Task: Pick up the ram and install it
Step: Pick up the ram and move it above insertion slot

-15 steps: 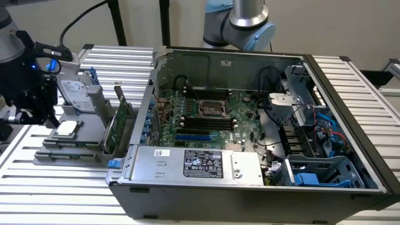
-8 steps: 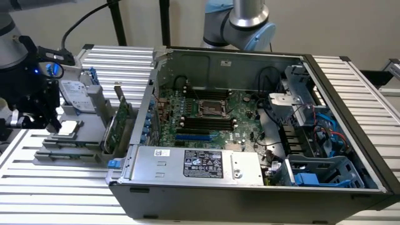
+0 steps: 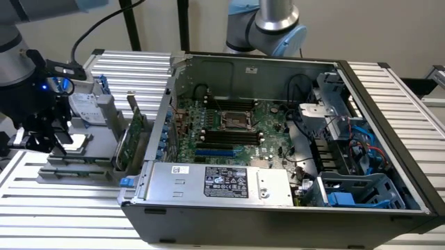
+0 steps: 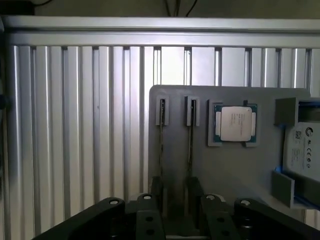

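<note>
Here, the ram is seen edge-on beyond parted jaws in the wrist view; the computer case is shown in the exterior view.

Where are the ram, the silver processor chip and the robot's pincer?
ram [image 4: 190,145]: wrist view, thin edge of one stick.
processor chip [image 4: 235,123]: wrist view, middle of its silver lid.
pincer [image 4: 176,187]: wrist view, midway between its two dark fingertips.

The arm is showing silver-grey tubes, with a pale blue cap covering its joint at twelve o'clock in the exterior view. A black cable is looping off the black wrist, where a blue light is glowing at nine o'clock. The black hand is showing four silver screws.
</note>
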Robot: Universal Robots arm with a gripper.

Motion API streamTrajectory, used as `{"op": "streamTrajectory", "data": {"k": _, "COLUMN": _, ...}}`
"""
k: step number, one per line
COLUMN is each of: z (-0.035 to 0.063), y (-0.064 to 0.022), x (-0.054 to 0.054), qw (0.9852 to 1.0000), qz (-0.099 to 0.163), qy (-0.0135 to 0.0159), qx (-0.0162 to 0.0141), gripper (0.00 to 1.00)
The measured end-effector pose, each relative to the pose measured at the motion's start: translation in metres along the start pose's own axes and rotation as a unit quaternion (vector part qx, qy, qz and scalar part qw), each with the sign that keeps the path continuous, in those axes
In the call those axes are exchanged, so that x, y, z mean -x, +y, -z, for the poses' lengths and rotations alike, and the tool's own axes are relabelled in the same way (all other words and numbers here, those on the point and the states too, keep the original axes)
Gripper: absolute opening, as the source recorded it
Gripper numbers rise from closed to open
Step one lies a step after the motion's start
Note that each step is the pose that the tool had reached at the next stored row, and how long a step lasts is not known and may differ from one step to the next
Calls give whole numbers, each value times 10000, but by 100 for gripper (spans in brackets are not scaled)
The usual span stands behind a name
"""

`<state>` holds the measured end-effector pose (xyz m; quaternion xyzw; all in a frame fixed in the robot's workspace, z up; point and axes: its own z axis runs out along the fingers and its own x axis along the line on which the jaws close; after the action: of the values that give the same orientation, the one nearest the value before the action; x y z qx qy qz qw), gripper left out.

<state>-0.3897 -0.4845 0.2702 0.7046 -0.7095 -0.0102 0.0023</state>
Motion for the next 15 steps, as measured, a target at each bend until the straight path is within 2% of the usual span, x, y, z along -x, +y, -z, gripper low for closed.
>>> {"op": "streamTrajectory", "data": {"k": 15, "z": -272, "y": -16, "x": -35, "qw": 10000, "qz": 0, "qy": 0, "qx": 0, "gripper": 100}}
